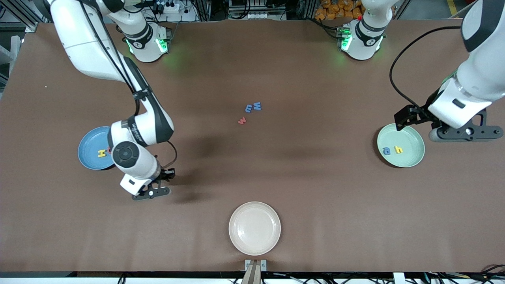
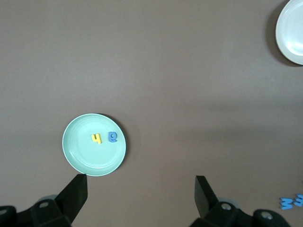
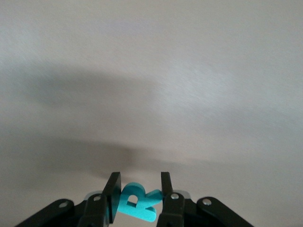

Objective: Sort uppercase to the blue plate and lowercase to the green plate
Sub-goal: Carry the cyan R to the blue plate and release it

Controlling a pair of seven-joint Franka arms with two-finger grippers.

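Note:
My right gripper [image 3: 140, 183] is shut on a teal-green R [image 3: 136, 201], held on edge between its fingers. In the front view that gripper [image 1: 154, 190] hangs over bare table beside the blue plate [image 1: 87, 146]. The plate holds a yellow H [image 1: 101, 153]; a red letter [image 1: 109, 151] next to it is half hidden by the arm. The green plate [image 1: 410, 139] holds a blue a [image 1: 386, 150] and a yellow h [image 1: 399, 149]. A blue m [image 1: 249, 108], a blue W [image 1: 257, 105] and a red w [image 1: 242, 120] lie mid-table. My left gripper [image 1: 465, 133] is open over the green plate's [image 2: 75, 151] edge.
A cream-white plate [image 1: 254, 228] sits near the table's front edge, nearer to the front camera than the loose letters. It also shows in the left wrist view as the cream plate [image 2: 291, 30]. Brown table surface lies between the plates.

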